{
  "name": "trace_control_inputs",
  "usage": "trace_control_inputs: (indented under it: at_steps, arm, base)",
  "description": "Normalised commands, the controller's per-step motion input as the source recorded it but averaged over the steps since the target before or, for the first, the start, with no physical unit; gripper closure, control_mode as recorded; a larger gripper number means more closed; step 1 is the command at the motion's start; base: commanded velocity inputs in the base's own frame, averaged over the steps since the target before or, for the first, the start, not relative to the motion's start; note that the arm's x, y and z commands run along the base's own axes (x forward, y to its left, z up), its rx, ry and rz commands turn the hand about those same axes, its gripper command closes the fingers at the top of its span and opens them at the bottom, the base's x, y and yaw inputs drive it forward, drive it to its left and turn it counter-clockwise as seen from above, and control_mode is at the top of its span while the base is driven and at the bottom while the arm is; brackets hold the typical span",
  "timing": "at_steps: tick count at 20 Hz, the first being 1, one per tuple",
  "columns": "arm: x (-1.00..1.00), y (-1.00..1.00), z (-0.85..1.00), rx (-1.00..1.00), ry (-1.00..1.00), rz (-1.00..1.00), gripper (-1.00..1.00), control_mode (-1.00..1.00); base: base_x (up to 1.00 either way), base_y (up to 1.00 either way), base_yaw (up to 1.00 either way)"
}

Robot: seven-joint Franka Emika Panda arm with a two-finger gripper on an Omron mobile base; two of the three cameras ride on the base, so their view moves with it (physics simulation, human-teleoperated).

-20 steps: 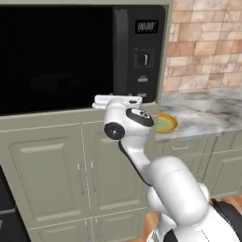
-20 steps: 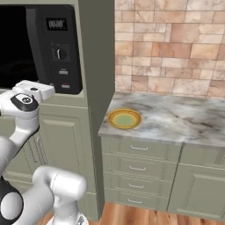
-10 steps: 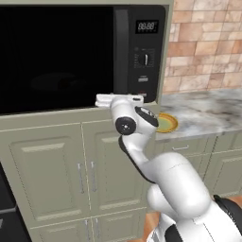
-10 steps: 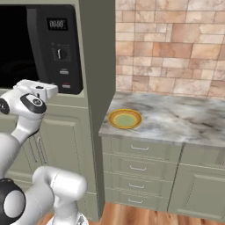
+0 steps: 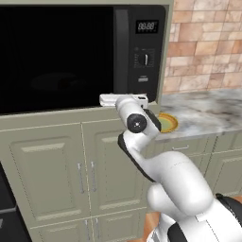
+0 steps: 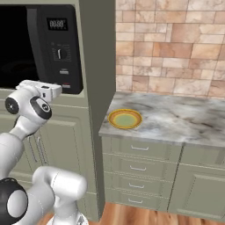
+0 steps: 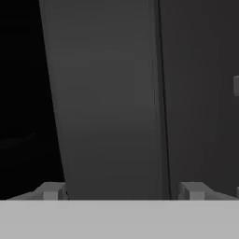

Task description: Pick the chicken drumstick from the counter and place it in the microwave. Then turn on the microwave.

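Pincer (image 7: 122, 191) has widened against microwave (image 5: 80, 52) door.

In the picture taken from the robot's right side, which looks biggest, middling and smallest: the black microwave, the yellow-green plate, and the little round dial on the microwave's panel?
Largest to smallest, as they look in the right base view:
1. the microwave, though partly cut off by the picture's edge
2. the plate on the counter
3. the dial, clearly the smallest
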Motion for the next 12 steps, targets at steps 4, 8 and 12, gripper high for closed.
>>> trace_control_inputs:
  at_steps: [4,8,12]
  arm:
    - [0.00,0.00,0.11,0.00,0.01,0.00,-1.00,-1.00]
    - [0.00,0.00,0.15,0.00,0.02,0.00,-1.00,-1.00]
    - [-0.04,0.02,0.18,0.00,0.00,0.00,-1.00,-1.00]
  base:
    - [0.00,0.00,0.00]
    - [0.00,0.00,0.00]
    - [0.00,0.00,0.00]
